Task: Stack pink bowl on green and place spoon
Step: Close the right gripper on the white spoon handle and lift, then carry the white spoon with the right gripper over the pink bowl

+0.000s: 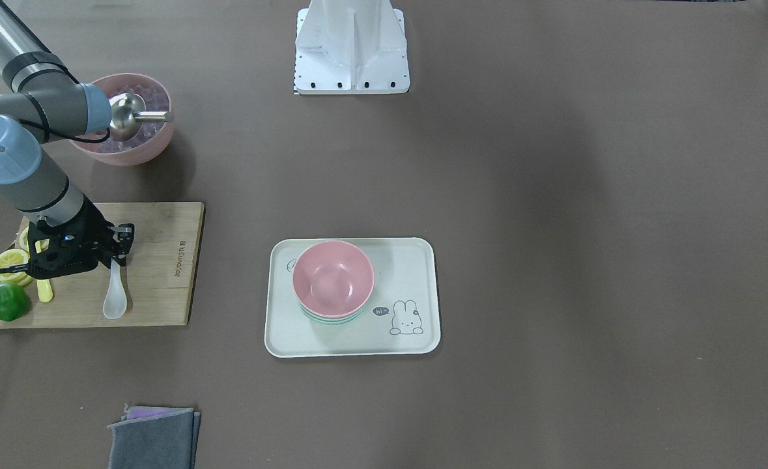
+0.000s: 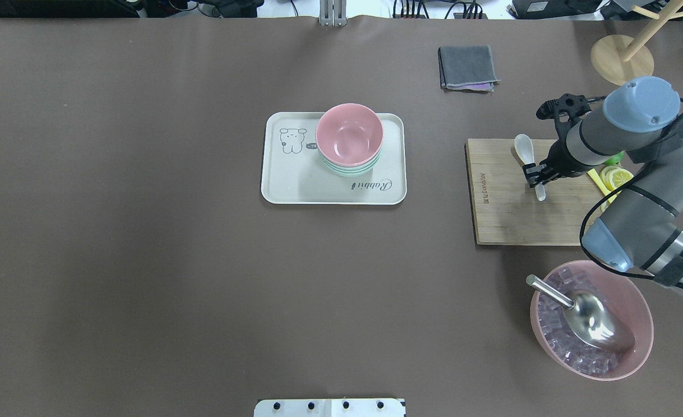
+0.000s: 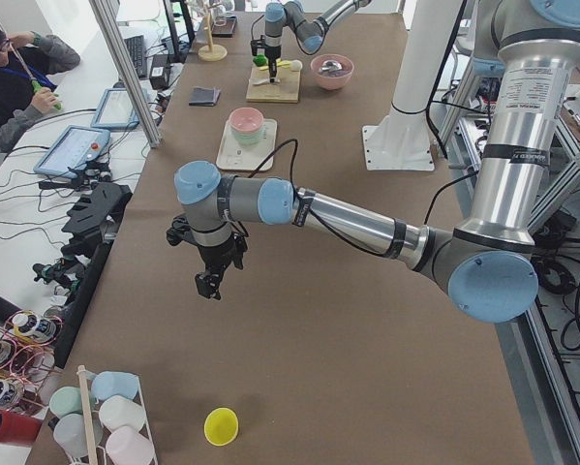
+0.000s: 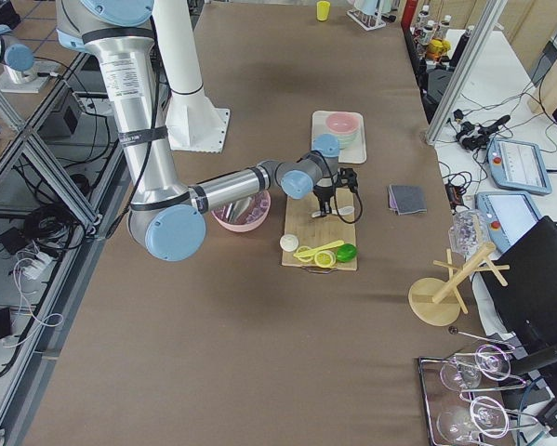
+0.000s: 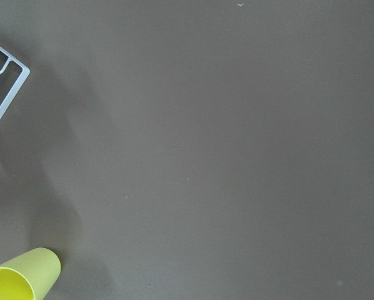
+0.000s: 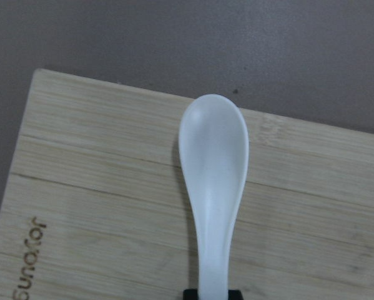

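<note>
The pink bowl (image 1: 333,277) (image 2: 349,134) sits nested on the green bowl (image 1: 331,319) (image 2: 350,171) on a cream rabbit tray (image 1: 416,260) (image 2: 283,185). A white spoon (image 1: 114,303) (image 2: 523,146) (image 6: 213,162) lies on a wooden cutting board (image 1: 162,286) (image 2: 509,220), bowl end away from the robot. My right gripper (image 1: 120,257) (image 2: 536,180) is down at the spoon's handle, jaws closed on it. My left gripper (image 3: 209,283) hovers over bare table far from the tray; it is open.
A pink bowl of ice cubes (image 1: 133,153) (image 2: 636,301) with a metal scoop (image 2: 590,315) stands close to the right arm. A lime (image 1: 8,301) and lemon slices (image 1: 11,264) lie on the board. Folded cloths (image 2: 467,66) lie beyond it. A yellow cup (image 5: 21,280) lies near the left gripper.
</note>
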Robot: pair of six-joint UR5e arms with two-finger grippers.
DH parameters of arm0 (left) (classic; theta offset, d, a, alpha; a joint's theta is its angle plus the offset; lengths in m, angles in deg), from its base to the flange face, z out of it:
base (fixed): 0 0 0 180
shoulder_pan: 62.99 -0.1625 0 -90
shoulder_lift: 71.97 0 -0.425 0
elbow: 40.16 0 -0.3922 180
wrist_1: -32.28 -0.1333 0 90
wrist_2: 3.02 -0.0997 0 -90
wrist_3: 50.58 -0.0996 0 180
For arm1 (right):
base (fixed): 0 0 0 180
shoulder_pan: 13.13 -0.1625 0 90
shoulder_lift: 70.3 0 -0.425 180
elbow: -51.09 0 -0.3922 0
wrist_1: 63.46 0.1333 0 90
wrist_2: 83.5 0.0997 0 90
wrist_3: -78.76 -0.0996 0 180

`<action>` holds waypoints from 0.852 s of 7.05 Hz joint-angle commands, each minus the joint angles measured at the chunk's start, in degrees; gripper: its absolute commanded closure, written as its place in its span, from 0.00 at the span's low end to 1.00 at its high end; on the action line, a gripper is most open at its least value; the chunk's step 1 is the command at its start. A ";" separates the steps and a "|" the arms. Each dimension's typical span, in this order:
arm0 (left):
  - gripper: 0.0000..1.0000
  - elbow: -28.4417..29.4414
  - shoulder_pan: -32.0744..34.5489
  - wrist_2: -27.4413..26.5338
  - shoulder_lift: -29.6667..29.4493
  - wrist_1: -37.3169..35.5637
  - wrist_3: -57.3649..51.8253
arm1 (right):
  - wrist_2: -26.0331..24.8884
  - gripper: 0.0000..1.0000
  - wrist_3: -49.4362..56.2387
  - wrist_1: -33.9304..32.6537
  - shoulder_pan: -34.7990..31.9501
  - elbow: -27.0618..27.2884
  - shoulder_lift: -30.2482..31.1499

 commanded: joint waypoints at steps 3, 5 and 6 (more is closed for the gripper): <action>0.01 0.07 -0.09 0.06 0.00 0.00 0.09 | 0.48 1.00 -12.28 -2.95 -0.70 1.00 -9.49; 0.01 0.24 -0.09 0.06 0.00 0.00 0.35 | 0.13 1.00 -21.19 -16.27 1.13 0.56 -21.51; 0.01 0.25 -0.17 0.06 0.00 0.00 0.44 | -0.13 1.00 -27.50 -17.98 2.10 -1.10 -26.18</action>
